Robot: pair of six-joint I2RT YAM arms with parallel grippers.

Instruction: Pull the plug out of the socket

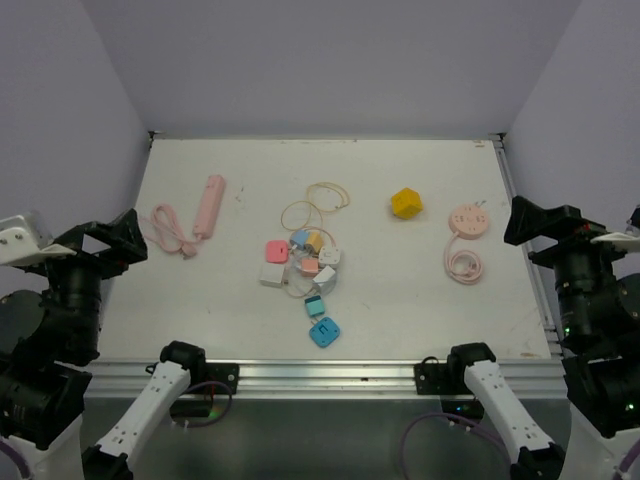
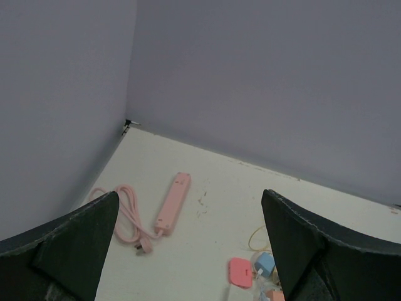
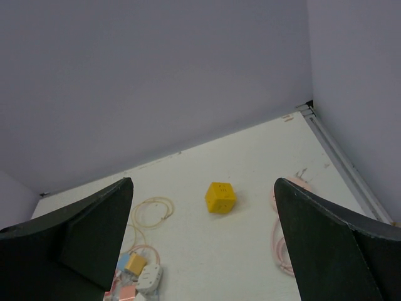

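Note:
A cluster of small plugs and adapters (image 1: 305, 262), pink, blue, yellow and white with thin cables, lies mid-table; it also shows in the left wrist view (image 2: 258, 271) and the right wrist view (image 3: 135, 271). I cannot tell which plug sits in which socket. A blue adapter (image 1: 324, 331) lies just in front of the cluster. My left gripper (image 1: 118, 238) (image 2: 189, 195) is open and empty, raised at the table's left edge. My right gripper (image 1: 528, 222) (image 3: 203, 183) is open and empty, raised at the right edge.
A pink power strip (image 1: 209, 205) (image 2: 173, 202) with a coiled cord (image 1: 168, 230) lies at the left. A yellow cube socket (image 1: 406, 203) (image 3: 220, 197) and a round pink socket (image 1: 468, 220) with its cord lie at the right. Purple walls enclose the table.

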